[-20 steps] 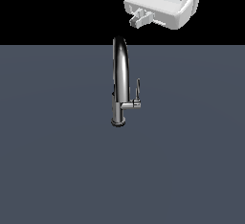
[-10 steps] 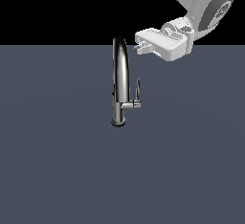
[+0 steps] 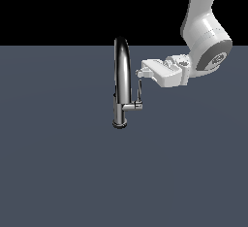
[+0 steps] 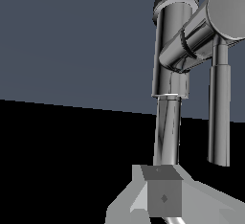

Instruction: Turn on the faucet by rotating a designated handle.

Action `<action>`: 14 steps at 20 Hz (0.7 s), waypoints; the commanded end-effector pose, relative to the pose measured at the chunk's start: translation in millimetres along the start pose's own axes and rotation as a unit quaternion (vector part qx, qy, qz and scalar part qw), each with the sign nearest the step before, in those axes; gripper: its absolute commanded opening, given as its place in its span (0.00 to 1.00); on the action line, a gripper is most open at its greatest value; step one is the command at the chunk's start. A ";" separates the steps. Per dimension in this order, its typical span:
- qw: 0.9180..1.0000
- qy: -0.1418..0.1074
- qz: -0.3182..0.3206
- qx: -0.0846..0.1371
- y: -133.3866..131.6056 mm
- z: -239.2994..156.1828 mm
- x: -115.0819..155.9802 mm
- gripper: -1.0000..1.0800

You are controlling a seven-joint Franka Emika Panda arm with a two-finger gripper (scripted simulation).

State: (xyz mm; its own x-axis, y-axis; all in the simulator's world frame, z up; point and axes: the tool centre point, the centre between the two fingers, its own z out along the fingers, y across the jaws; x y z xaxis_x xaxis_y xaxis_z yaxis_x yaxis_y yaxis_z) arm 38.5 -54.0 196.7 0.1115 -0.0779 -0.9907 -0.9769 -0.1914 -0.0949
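The chrome faucet [image 3: 122, 83] stands upright on the dark grey floor, with its arched spout on top and a short side stub [image 3: 133, 106] pointing to the exterior view's right. The thin handle [image 3: 139, 91] rises from that stub. My gripper [image 3: 140, 72] reaches in from the exterior view's right, level with the top of the handle and touching or nearly touching it. Its fingers look pressed together with nothing between them. In the wrist view the faucet body [image 4: 168, 117], the stub [image 4: 198, 34] and the handle [image 4: 219, 117] loom close beyond my fingertips [image 4: 163, 197].
The white arm [image 3: 206, 37] comes down from the upper right of the exterior view. The flat dark grey floor [image 3: 63, 163] spreads around the faucet, with black background behind it.
The arm has come down and drifted slightly toward the exterior view's right, bringing the gripper from above and right of the faucet to the top of the handle. The faucet looks unmoved.
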 end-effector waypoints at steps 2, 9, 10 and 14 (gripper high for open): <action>0.999 -0.024 0.022 0.023 -0.4 2.8 18.0 0.00; 0.997 -0.045 0.043 0.044 0.5 6.7 34.6 0.00; 0.997 -0.046 0.043 0.044 0.5 6.7 34.9 0.00; 0.997 -0.045 0.043 0.044 0.7 6.7 35.0 0.00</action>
State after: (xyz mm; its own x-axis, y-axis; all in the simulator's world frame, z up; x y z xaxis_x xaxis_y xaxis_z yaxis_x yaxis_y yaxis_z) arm 40.4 -50.3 161.3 0.0135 -0.0010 -0.9999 -0.9948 -0.1014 -0.0133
